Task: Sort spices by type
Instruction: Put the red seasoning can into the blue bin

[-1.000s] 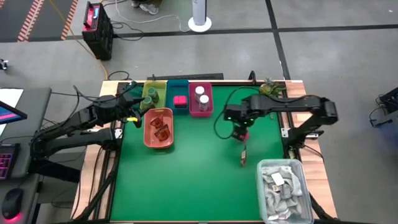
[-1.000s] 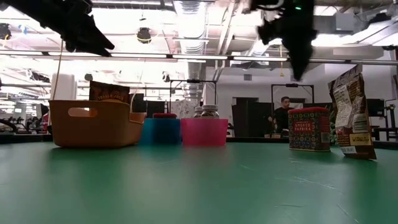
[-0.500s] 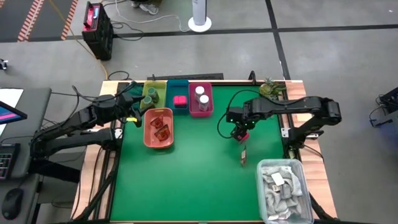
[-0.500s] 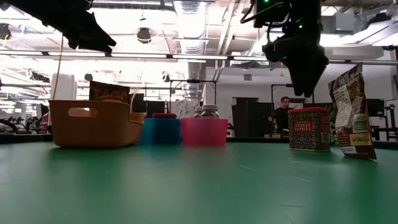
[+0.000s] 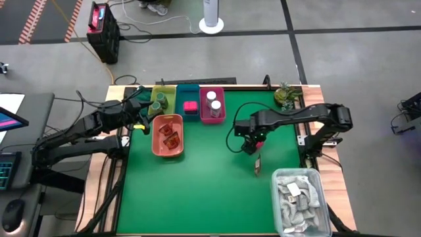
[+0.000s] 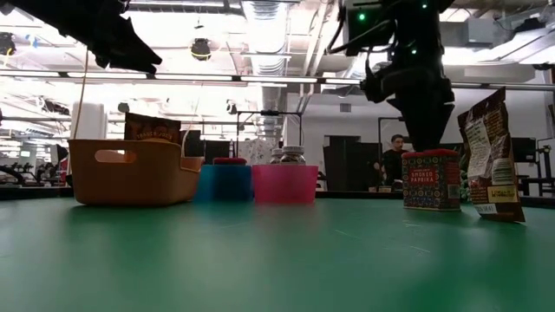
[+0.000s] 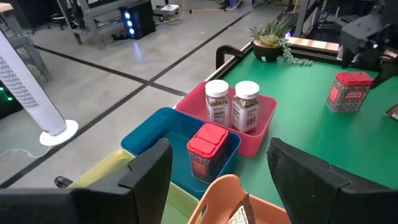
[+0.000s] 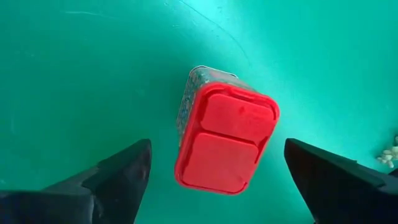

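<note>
— What is nearest to us on the table?

— A clear tub of pale grey rags [image 5: 299,201] at the near right corner. Just beyond it, a dark sachet [image 5: 257,163] stands on the green table [image 5: 204,184].

— And the right arm?

— The right gripper [image 5: 250,142] hangs straight above a red-lidded paprika tin [image 8: 225,138], which stands upright on the mat, right of the middle. Its fingers [image 8: 118,177] are spread wide, one on each side of the tin, and they do not touch it. In the low view the tin [image 6: 431,179] stands beside the sachet [image 6: 491,158].

— What is farther back?

— An orange tray [image 5: 167,136] on the left holds red-brown sachets [image 5: 169,135]. Behind it, along the far edge, three trays stand in a row: a yellow-green tray [image 5: 164,95] with two greenish jars [image 5: 156,106], a blue tray [image 7: 152,134] with one red-capped tin [image 7: 207,151], and a pink tray [image 7: 264,115] with two white-capped jars [image 7: 231,105].

— And the left arm?

— The left gripper [image 5: 143,113] hovers over the far left part, near the yellow-green tray. Its fingers [image 7: 146,177] are open and hold nothing. A small plant [image 5: 285,95] stands at the far right corner.
</note>
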You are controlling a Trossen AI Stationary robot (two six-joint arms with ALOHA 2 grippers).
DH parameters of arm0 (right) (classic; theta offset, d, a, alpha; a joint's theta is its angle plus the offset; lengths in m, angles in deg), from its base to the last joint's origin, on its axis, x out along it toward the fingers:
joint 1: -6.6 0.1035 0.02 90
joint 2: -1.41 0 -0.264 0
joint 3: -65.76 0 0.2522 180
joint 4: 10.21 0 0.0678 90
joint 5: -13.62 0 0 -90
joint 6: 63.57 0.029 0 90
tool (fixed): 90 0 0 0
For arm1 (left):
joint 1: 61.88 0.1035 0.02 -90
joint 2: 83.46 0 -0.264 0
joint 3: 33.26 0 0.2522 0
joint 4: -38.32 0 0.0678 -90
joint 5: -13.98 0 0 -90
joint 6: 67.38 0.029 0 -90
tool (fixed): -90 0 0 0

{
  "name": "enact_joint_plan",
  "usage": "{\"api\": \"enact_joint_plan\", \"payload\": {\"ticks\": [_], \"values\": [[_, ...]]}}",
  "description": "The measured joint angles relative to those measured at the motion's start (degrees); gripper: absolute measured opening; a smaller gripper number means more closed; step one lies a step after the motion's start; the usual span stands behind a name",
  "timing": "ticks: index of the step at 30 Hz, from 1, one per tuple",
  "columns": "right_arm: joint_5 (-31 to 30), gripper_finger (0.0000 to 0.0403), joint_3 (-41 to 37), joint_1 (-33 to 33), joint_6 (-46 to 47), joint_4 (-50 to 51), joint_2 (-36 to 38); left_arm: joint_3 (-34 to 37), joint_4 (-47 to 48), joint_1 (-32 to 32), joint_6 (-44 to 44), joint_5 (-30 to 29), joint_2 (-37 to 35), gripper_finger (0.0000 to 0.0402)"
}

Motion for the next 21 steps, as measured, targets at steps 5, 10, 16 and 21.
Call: {"api": "enact_joint_plan", "payload": {"ticks": [5,10,16,21], "values": [[0.0,0.0387,-0.7,-0.2,0.0,0.1,-0.9,0.0,0.1,0.0,-0.1,0.0,0.0,0.0251],[1.3,0.0382,-3.5,-0.5,-0.5,-2.0,-0.9,0.0,0.2,0.0,-0.2,0.0,0.0,0.0251],[1.5,0.0337,-4.2,-1.1,-2.3,-3.3,-0.9,0.0,0.1,0.0,-0.2,0.0,0.0,0.0251],[1.6,0.0264,-4.2,-2.6,-3.4,-3.4,-0.9,0.0,0.1,0.0,-0.2,0.0,0.0,0.0251]]}}
